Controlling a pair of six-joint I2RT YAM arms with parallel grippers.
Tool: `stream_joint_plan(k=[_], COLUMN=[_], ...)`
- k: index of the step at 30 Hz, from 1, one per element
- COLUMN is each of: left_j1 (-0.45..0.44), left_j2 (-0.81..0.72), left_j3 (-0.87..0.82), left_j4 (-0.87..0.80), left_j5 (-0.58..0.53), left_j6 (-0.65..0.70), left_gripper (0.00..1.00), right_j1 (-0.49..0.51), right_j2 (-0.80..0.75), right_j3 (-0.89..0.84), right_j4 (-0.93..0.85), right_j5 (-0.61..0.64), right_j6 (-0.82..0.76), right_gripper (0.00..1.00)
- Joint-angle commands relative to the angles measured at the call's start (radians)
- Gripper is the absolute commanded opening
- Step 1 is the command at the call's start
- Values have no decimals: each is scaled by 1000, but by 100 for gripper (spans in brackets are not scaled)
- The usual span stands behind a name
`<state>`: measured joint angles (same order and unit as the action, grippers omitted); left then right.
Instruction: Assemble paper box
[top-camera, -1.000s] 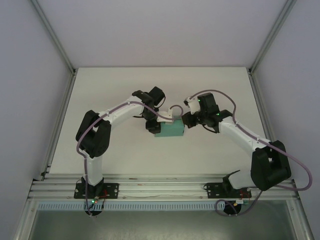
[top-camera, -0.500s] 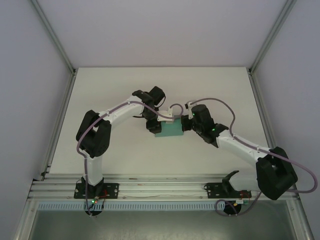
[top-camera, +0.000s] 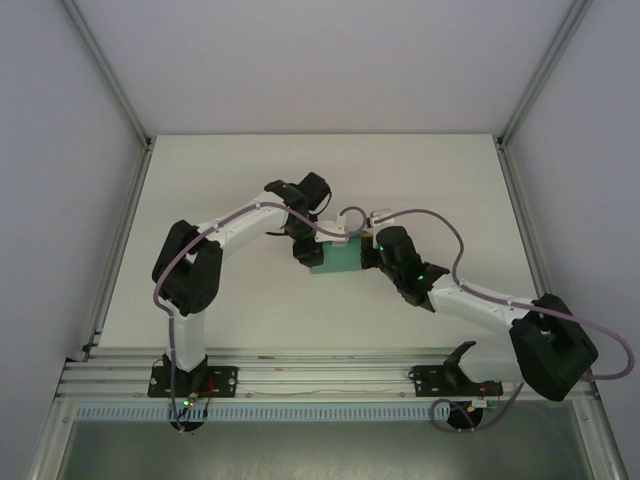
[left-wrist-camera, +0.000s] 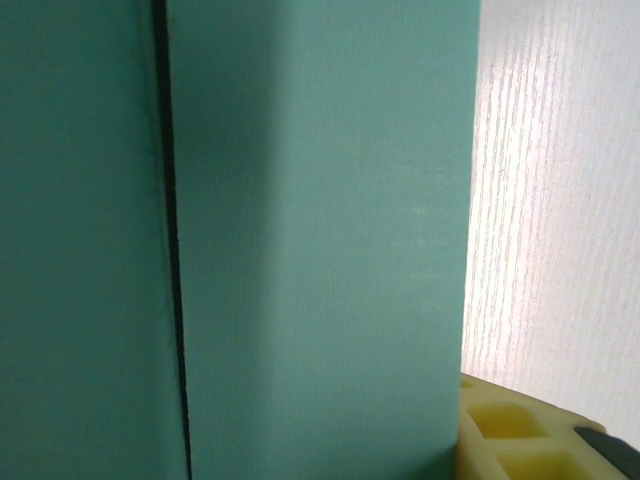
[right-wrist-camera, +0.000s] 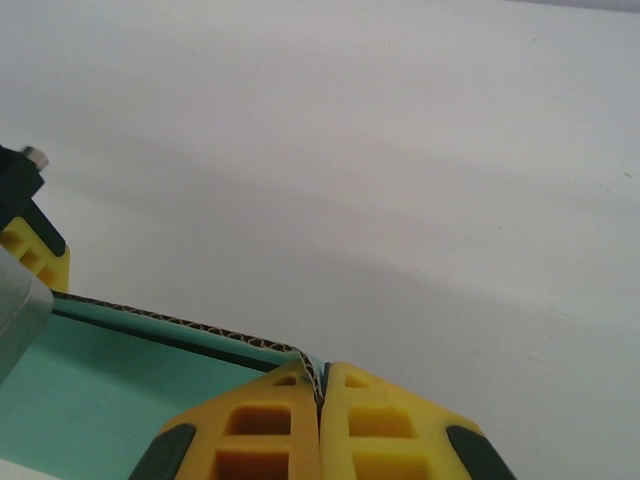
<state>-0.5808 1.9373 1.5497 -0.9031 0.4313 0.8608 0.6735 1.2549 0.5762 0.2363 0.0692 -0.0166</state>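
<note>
Two grippers meet at the box (top-camera: 337, 262) near the middle of the table (top-camera: 220, 180) in the top view. The left gripper (top-camera: 305, 250) sits at the box's left end and the right gripper (top-camera: 371, 252) at its right end, probably so that one steadies the body while the other works an end flap. From the left wrist, the teal card looms very close, a dark seam (left-wrist-camera: 170, 250) running down it where two panels meet. One yellow pad (left-wrist-camera: 510, 440) lies beside the card's right edge, but I cannot tell whether this gripper is clamped or loose. From the right wrist, the yellow fingers (right-wrist-camera: 250, 430) are clenched together on the box's thin corrugated edge, pinching it at the tips. That grip suits folding or tucking the edge, and the box lies low and to the left, over the table.
</note>
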Motion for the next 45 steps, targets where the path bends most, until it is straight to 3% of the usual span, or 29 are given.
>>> stream_joint_plan(k=[1, 5, 13, 16, 22, 27, 31, 35, 42, 43, 44, 45], left_j1=[1, 2, 1, 1, 0, 1, 1, 1, -1, -1, -1, -2], left_j2=[6, 9, 12, 11, 9, 3, 5, 0, -48, -62, -74, -89], left_j3=[-8, -4, -4, -8, -10, -16, -12, -17, -57, -61, -67, -73], left_j4=[-34, -29, -12, 1, 9, 19, 32, 53, 104, 112, 120, 129], left_j5=[4, 14, 27, 26, 23, 8, -7, -21, 1, 8, 14, 20], left_j6=[-6, -12, -30, -35, -45, -62, -84, -112, -148, -153, -161, -167], left_gripper=[48, 48, 50, 52, 52, 52, 52, 58, 77, 81, 98, 100], right_j1=[-4, -4, -4, -3, -3, -2, -1, -1, 1, 1, 4, 4], right_j2=[-19, -17, 54, 81, 81, 64, 76, 35, -2, -4, -8, -13], right_j3=[-24, -38, -153, -153, -173, -254, -269, -282, -311, -302, -296, -290], right_j4=[-26, 7, 245, 232, 223, 301, 318, 339, 313, 289, 273, 267], right_j5=[97, 104, 85, 100, 79, -31, -29, -12, -10, -8, 0, 16], right_j6=[-31, 9, 152, 186, 184, 77, 49, 54, 3, -6, -9, -8], right_gripper=[1, 1, 0, 0, 0, 0, 0, 0, 0, 0, 0, 0])
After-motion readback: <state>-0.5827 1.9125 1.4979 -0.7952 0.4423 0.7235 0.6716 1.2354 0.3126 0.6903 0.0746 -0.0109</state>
